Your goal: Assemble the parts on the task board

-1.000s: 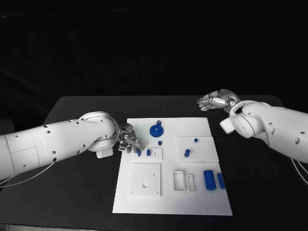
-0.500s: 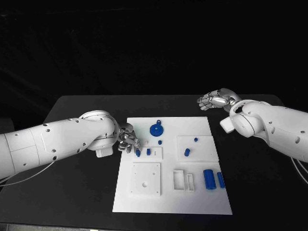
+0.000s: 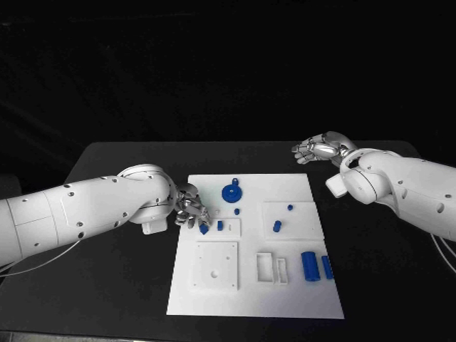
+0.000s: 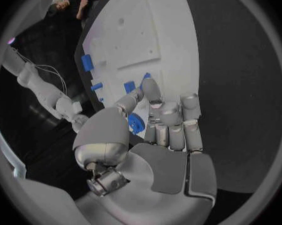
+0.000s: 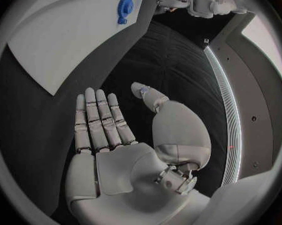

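task board [image 3: 254, 296] lies in the table's middle; two blue cylinders [image 3: 316, 266] on its near right | left hand [image 3: 190, 211] at the board's left edge pinches a small blue part [image 3: 204, 230] | right hand [image 3: 320, 149] far right, fingers spread, holds nothing

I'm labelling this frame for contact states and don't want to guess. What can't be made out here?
- Head view: whether the silver left hand grips the small blue part at its fingertips; the fingers cover it.
- Left wrist view: the shape of the blue part held at the fingertips; the thumb hides most of it.
- Head view: the small holes and slots of the white task board are too small to read.
- Right wrist view: the open silver right hand hides the table under it.
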Motion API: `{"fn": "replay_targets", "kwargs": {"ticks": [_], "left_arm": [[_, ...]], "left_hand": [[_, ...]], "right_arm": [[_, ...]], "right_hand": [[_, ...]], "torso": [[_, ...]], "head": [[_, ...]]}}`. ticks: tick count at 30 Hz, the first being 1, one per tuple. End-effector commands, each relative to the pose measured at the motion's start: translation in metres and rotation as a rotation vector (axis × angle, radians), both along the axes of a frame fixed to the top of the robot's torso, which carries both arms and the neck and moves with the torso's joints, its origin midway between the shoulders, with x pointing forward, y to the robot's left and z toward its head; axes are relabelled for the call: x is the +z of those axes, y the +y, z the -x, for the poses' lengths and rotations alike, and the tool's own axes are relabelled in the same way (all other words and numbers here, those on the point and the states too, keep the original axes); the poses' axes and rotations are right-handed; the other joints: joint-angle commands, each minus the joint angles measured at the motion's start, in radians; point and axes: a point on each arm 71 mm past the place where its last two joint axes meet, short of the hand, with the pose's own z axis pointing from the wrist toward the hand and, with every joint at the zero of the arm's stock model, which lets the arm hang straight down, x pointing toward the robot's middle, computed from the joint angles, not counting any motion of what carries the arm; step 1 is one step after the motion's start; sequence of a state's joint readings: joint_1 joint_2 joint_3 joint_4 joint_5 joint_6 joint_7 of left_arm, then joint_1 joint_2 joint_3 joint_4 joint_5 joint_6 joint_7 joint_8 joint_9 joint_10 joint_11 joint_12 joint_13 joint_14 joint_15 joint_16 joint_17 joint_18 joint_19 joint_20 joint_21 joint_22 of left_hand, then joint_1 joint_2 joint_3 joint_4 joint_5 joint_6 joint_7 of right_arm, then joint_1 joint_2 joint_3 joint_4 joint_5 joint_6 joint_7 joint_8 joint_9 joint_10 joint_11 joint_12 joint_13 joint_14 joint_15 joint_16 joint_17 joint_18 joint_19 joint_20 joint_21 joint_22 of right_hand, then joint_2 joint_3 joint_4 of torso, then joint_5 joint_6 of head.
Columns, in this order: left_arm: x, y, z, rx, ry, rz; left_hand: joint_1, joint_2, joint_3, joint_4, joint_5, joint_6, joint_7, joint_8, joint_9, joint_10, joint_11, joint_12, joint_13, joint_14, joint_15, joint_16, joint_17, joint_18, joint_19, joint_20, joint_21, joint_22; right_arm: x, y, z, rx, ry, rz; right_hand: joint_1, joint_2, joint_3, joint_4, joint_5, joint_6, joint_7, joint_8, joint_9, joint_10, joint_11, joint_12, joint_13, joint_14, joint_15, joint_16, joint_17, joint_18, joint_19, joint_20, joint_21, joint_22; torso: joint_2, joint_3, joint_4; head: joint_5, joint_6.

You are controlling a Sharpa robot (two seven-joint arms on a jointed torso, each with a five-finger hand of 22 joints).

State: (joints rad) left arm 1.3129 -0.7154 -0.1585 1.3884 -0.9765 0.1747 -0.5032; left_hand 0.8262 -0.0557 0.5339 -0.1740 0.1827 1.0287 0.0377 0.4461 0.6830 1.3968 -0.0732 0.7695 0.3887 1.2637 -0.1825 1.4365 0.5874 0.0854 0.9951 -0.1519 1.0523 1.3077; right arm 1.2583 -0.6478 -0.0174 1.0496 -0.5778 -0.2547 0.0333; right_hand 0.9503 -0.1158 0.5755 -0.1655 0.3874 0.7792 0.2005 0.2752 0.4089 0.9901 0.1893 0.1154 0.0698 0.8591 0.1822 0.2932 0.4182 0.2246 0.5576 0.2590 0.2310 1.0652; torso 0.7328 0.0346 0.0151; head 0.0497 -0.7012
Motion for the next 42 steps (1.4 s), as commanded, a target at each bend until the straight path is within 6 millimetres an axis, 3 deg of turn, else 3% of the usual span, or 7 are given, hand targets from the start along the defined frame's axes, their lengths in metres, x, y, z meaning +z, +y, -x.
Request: {"fn": "replay_targets", "kwargs": {"ticks": [1,17,22,25,32,35,42], "left_arm": [[-0.0047,0.0011,0.0019,0.001,0.015,-0.013],[-0.0048,0.0033,0.003,-0.005,0.021,-0.01],[-0.0048,0.0037,0.0049,-0.018,0.028,-0.004],[-0.0046,0.004,0.0055,-0.022,0.027,0.003],[-0.0042,0.0045,0.0063,-0.032,0.026,0.015],[-0.0042,0.0043,0.0065,-0.036,0.026,0.018],[-0.0043,0.0041,0.007,-0.041,0.029,0.02]], "left_hand": [[-0.011,0.001,0.001,0.009,-0.006,-0.014,0.006,-0.007,-0.004,-0.002,0.006,-0.001,-0.001,-0.002,0.007,-0.002,-0.001,-0.013,0.002,-0.112,-0.005,0.009],[-0.059,-0.011,0.0,0.059,-0.016,-0.03,0.012,-0.03,-0.017,-0.004,0.01,0.0,-0.002,-0.003,0.011,-0.004,-0.002,-0.011,0.0,-0.111,-0.007,0.01],[-0.067,-0.037,0.0,0.064,-0.037,-0.034,0.013,-0.039,-0.021,-0.006,0.012,0.0,-0.002,-0.005,0.012,-0.005,-0.003,-0.008,-0.002,-0.112,-0.007,0.011],[-0.062,-0.053,0.003,0.062,-0.071,-0.036,0.014,-0.045,-0.024,-0.008,0.013,0.0,-0.003,-0.006,0.013,-0.005,-0.003,-0.007,-0.003,-0.111,-0.007,0.012],[-0.062,-0.068,0.004,0.065,-0.091,-0.035,0.014,-0.048,-0.025,-0.008,0.013,0.0,-0.003,-0.006,0.013,-0.005,-0.003,-0.006,-0.003,-0.11,-0.008,0.012],[-0.046,-0.112,0.01,0.054,-0.113,-0.039,0.015,-0.053,-0.027,-0.011,0.014,-0.001,-0.003,-0.008,0.014,-0.006,-0.003,-0.004,-0.003,-0.111,-0.009,0.012],[0.01,-0.137,0.033,0.034,-0.117,-0.043,0.018,-0.058,-0.027,-0.013,0.016,0.0,-0.003,-0.009,0.016,-0.007,-0.004,-0.003,0.0,-0.108,-0.008,0.012]], "right_arm": [[0.0,0.0014,0.0001,0.014,0.001,-0.007],[-0.0011,0.001,0.0003,0.014,0.003,-0.007],[-0.0014,0.0007,0.0005,0.013,0.003,-0.007],[-0.0016,0.0002,0.0005,0.012,0.004,-0.007],[-0.0025,-0.0002,0.0009,0.012,0.005,-0.007],[-0.0027,-0.0001,0.001,0.012,0.006,-0.007],[-0.0032,-0.0002,0.0011,0.012,0.007,-0.007]], "right_hand": [[-0.007,0.0,0.0,0.005,0.004,-0.008,0.019,0.005,-0.001,0.003,0.005,-0.003,-0.001,-0.007,0.001,0.007,-0.001,0.017,-0.002,0.005,-0.006,0.001],[-0.008,0.0,0.0,0.006,0.008,-0.009,0.019,0.005,-0.002,0.003,0.005,-0.004,-0.001,-0.008,0.001,0.007,-0.002,0.017,-0.003,0.005,-0.006,0.002],[-0.009,0.0,0.0,0.006,0.009,-0.009,0.019,0.005,-0.002,0.003,0.005,-0.004,-0.001,-0.008,0.001,0.007,-0.002,0.017,-0.003,0.005,-0.006,0.002],[-0.009,0.0,0.0,0.006,0.009,-0.009,0.019,0.005,-0.002,0.003,0.005,-0.004,-0.001,-0.008,0.001,0.007,-0.002,0.017,-0.003,0.005,-0.007,0.002],[-0.009,0.0,-0.001,0.006,0.009,-0.009,0.019,0.005,-0.002,0.003,0.005,-0.004,-0.001,-0.008,0.001,0.007,-0.002,0.017,-0.003,0.005,-0.007,0.002],[-0.009,0.0,-0.001,0.006,0.01,-0.009,0.019,0.005,-0.002,0.003,0.005,-0.004,-0.001,-0.008,0.001,0.007,-0.002,0.018,-0.003,0.005,-0.007,0.002],[-0.009,0.0,-0.001,0.006,0.01,-0.009,0.019,0.005,-0.002,0.003,0.005,-0.004,-0.001,-0.008,0.001,0.007,-0.002,0.018,-0.003,0.005,-0.007,0.002]], "torso": [[0.001,-0.0001,-0.0002],[0.0,-0.0003,-0.0002],[0.0,-0.0004,-0.0001],[0.0,-0.0012,0.0],[0.0,-0.0009,0.0007],[0.0,-0.0013,0.0003],[0.0,-0.0013,-0.0001]], "head": [[0.0,0.001],[-0.001,0.001],[-0.001,0.0],[-0.001,0.0],[-0.001,-0.001],[0.0,-0.001],[0.001,-0.001]]}}
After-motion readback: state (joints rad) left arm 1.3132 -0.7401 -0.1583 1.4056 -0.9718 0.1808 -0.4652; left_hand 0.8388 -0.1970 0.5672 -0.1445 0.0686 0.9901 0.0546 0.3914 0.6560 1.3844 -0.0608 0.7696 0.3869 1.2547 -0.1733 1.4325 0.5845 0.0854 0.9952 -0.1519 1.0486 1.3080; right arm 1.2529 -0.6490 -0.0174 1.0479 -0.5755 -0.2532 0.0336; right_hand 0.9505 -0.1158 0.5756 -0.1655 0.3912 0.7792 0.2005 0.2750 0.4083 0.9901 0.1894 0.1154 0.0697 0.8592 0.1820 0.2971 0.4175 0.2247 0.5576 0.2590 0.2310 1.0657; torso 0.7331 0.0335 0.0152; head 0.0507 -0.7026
